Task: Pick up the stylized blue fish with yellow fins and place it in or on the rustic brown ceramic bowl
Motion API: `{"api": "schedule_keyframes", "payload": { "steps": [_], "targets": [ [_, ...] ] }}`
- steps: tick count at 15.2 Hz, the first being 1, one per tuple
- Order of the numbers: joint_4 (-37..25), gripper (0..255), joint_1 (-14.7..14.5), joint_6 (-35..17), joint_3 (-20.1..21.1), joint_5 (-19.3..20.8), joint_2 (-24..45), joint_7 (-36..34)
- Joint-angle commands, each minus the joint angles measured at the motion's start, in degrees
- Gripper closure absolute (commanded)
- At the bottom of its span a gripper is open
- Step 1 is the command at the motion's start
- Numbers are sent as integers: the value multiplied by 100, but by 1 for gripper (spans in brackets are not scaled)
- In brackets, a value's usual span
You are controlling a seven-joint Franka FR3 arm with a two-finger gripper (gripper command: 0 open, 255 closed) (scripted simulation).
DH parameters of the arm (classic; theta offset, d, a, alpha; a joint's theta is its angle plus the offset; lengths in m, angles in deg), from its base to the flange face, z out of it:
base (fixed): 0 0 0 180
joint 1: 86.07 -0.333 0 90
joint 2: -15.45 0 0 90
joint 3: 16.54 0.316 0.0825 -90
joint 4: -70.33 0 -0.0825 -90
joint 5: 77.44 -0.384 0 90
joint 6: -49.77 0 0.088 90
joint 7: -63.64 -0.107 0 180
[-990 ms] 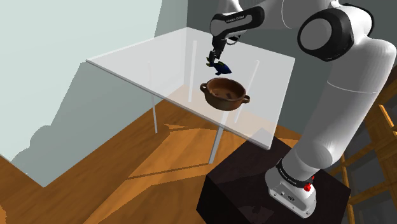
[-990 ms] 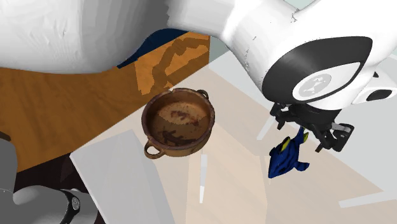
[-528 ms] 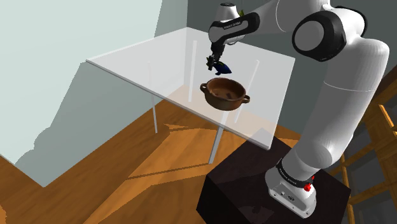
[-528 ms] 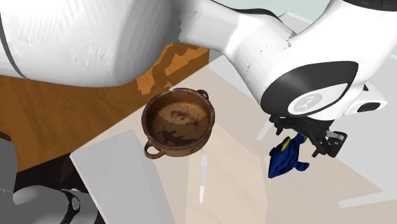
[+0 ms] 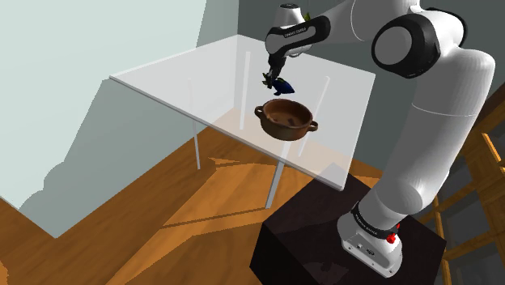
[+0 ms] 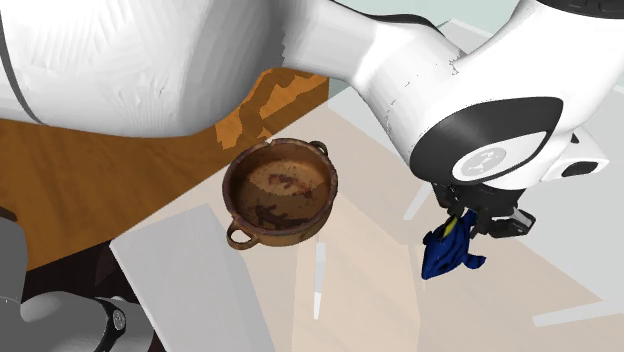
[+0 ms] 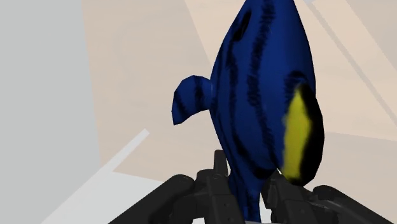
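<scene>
Pincer (image 7: 245, 188) pinching the blue fish (image 7: 264, 95) by its narrow end; the wrist view gives the yellow fin and dark stripes. Shoulder view: fish rests on the clear counter (image 5: 178, 81), just behind the brown bowl (image 5: 285, 118). Second exterior view: bowl's mottled inside, fish apart to that view's right

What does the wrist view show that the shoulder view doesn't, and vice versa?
Wrist view adds detail on the fish: yellow fin, dark stripes, fingers clasping its narrow end. Shoulder view adds the brown bowl, the black stand and the wood floor. Shared: the gripper gripping the blue fish, which still lies on the pale table.
</scene>
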State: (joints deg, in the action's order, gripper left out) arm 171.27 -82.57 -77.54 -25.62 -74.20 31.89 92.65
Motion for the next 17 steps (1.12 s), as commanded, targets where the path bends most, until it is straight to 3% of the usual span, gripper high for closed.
{"api": "schedule_keyframes", "payload": {
  "steps": [1, 7, 17],
  "targets": [
    [1, 255, 0, 0, 0, 0, 1, 0],
    [1, 255, 0, 0, 0, 0, 1, 0],
    [-506, 255, -7, 702, -5, 6, -197, 41]
  ]
}}
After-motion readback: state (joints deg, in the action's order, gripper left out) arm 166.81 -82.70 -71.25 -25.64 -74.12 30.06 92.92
